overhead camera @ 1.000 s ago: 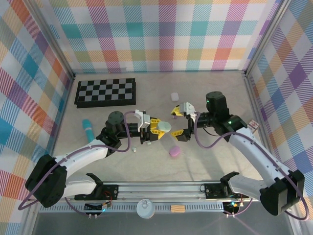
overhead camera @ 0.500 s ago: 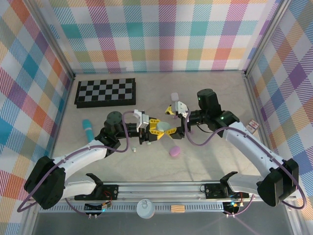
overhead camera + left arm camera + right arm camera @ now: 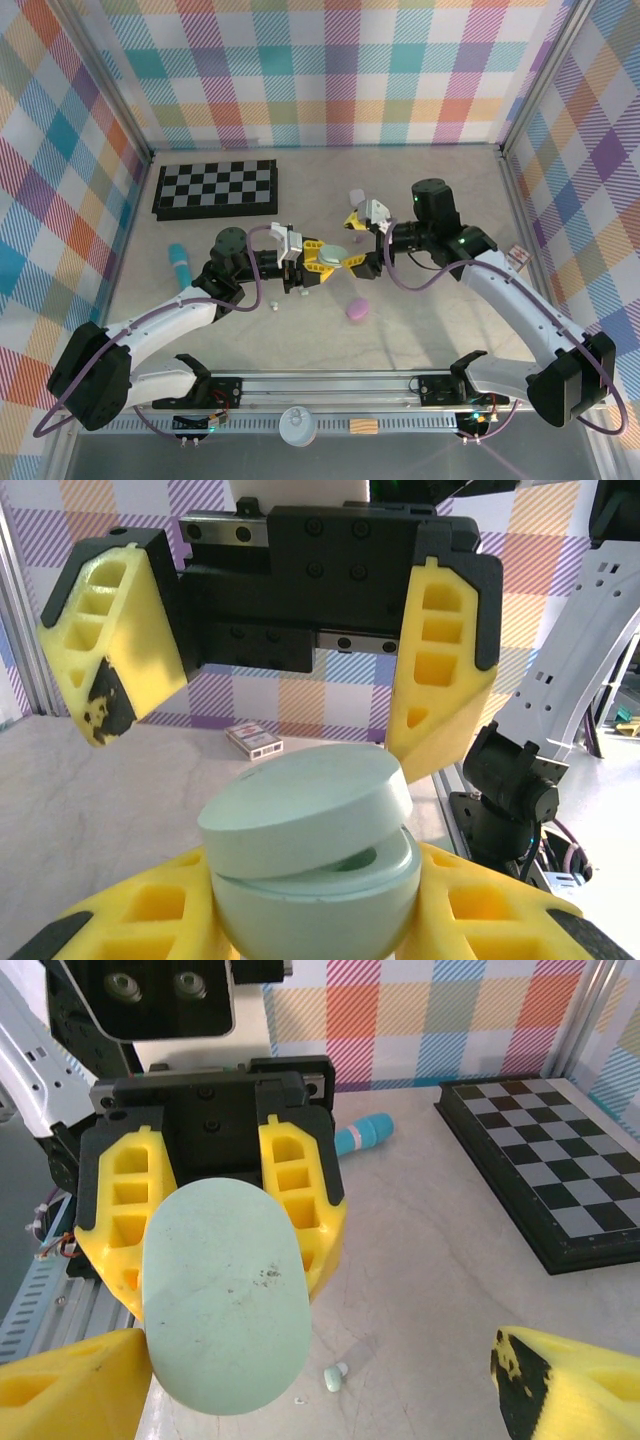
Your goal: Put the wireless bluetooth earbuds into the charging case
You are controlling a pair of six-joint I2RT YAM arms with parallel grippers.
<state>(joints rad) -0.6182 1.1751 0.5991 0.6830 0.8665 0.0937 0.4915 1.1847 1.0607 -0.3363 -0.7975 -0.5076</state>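
My left gripper [image 3: 333,261] is shut on a pale green charging case [image 3: 337,253], held above the table's middle. In the left wrist view the case [image 3: 310,850] has its lid tipped slightly open between my yellow fingers [image 3: 500,910]. My right gripper [image 3: 362,243] stands open, with one finger on each side of the case's lid. In the right wrist view the case [image 3: 225,1295] sits in the left part of the gap between the right gripper's [image 3: 320,1390] fingers. A pale green earbud [image 3: 335,1375] lies on the table below. Another tiny pale bud [image 3: 273,305] lies near the left arm.
A purple case [image 3: 356,310] lies in front of the grippers and a white case [image 3: 356,197] behind them. A chessboard [image 3: 215,186] lies at the back left, a teal cylinder [image 3: 179,263] at the left and a small box [image 3: 518,256] by the right wall.
My right gripper has moved left and now brackets the case's lid, its jaws slightly narrower. The left gripper has kept its hold and barely shifted.
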